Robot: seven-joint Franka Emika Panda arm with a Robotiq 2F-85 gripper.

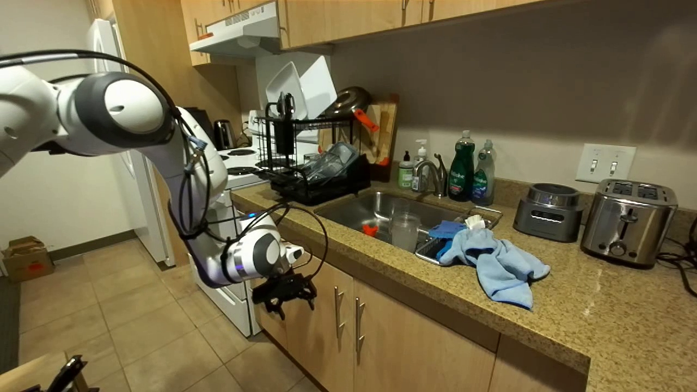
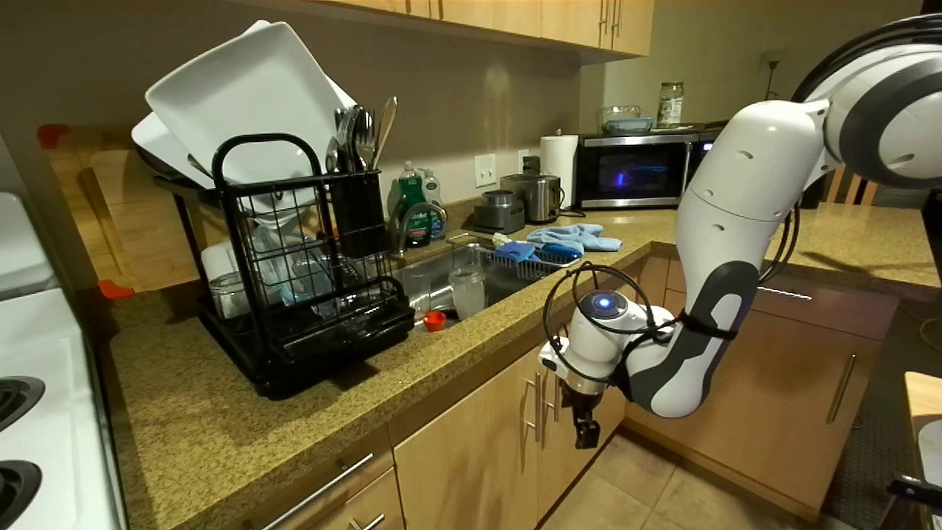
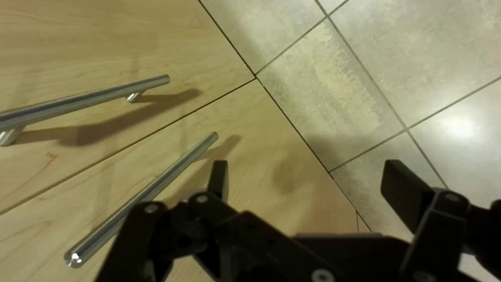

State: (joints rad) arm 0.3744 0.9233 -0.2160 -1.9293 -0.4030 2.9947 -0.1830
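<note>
At the left edge of the wrist view, an upper bar handle (image 3: 86,99) slants gently upward across a wood cabinet door (image 3: 117,43). Below it and further right, past the seam (image 3: 156,131), a lower bar handle (image 3: 156,187) on the adjoining door (image 3: 258,129) runs more steeply, its long axis climbing from the lower left toward the centre. The pincer (image 3: 306,174) comes in from the bottom, right of that lower bar; one dark finger (image 3: 218,178) shows just below the bar's upper end, and the pincer's body covers part of its length. The fingers stand wide apart, holding nothing. Right of the gap come the second finger (image 3: 403,192) and the tiled floor (image 3: 430,51), filling the upper right. In an exterior view, the pincer hangs low, left of centre, beneath the edge of the surface (image 1: 572,283), with both handles upright near its right side. It appears to touch nothing, though its depth from the lower bar is hard to tell.
</note>
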